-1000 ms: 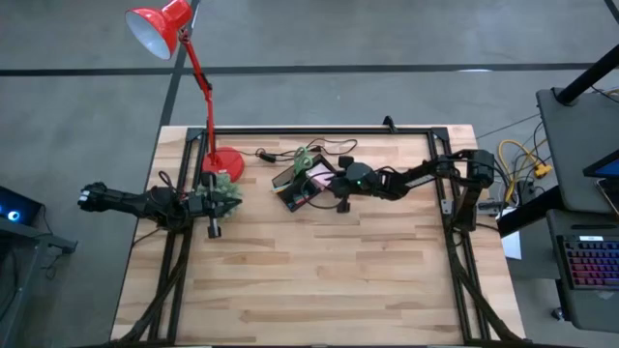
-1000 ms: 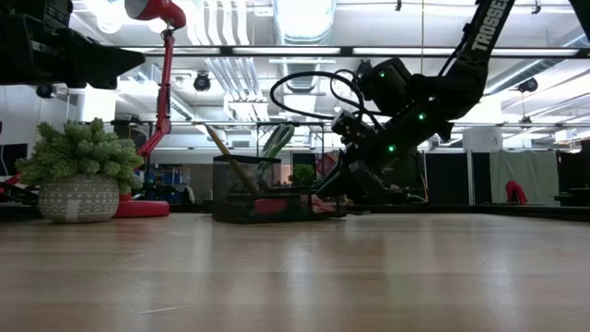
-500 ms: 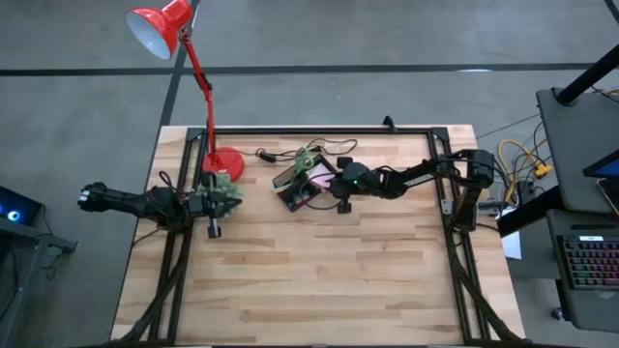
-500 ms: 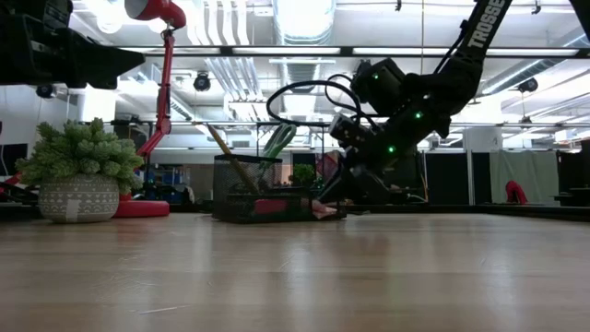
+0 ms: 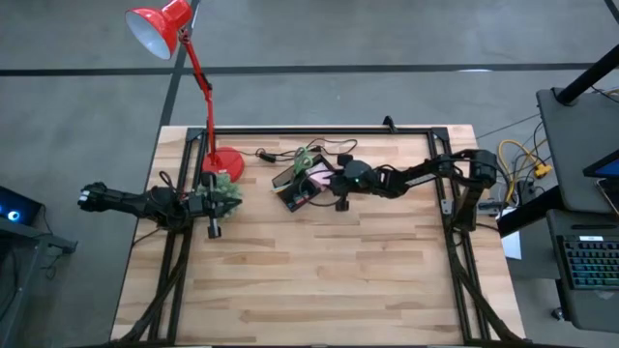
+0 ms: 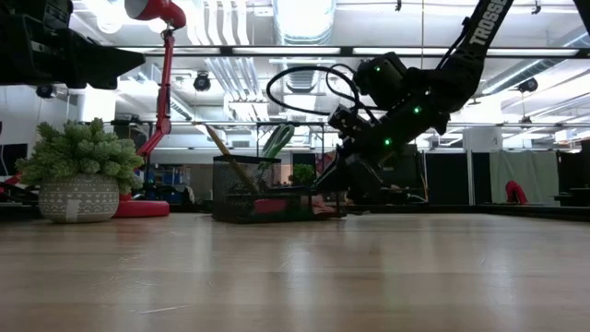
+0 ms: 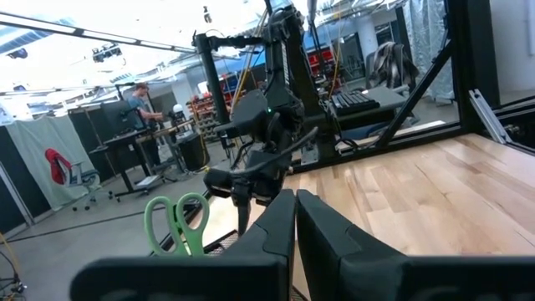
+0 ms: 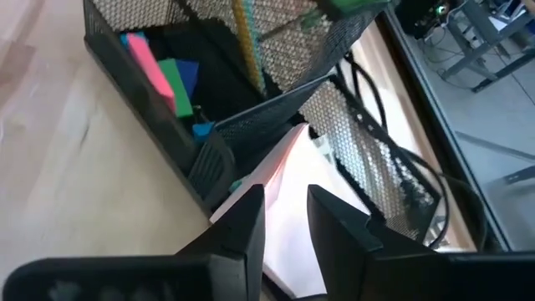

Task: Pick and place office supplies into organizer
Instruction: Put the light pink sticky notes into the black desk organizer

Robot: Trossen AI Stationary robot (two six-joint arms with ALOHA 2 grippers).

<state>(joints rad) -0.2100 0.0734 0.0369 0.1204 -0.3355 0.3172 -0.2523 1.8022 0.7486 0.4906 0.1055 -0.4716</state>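
Right gripper (image 8: 284, 221) risen slightly, slightly parted over pink sticky-note pad (image 8: 288, 180) by organizer (image 5: 298, 186), left gripper (image 7: 294, 219) clenched.

The organizer (image 5: 298, 186) sits on the table (image 5: 319, 280) toward twelve o'clock of its middle, near the far edge. The right gripper (image 5: 338, 194) is just beside the organizer at its three o'clock side, its arm reaching in from the table's three o'clock edge. In the organizer stand the scissors (image 7: 177, 222) and a pencil (image 6: 224, 148), upright and leaning. The lamp base (image 5: 224, 161) rests at ten o'clock of the organizer, with the potted plant (image 5: 222, 188) at its nine o'clock. The left gripper (image 5: 214, 228) lies just at six o'clock of the plant, near the table's nine o'clock edge.
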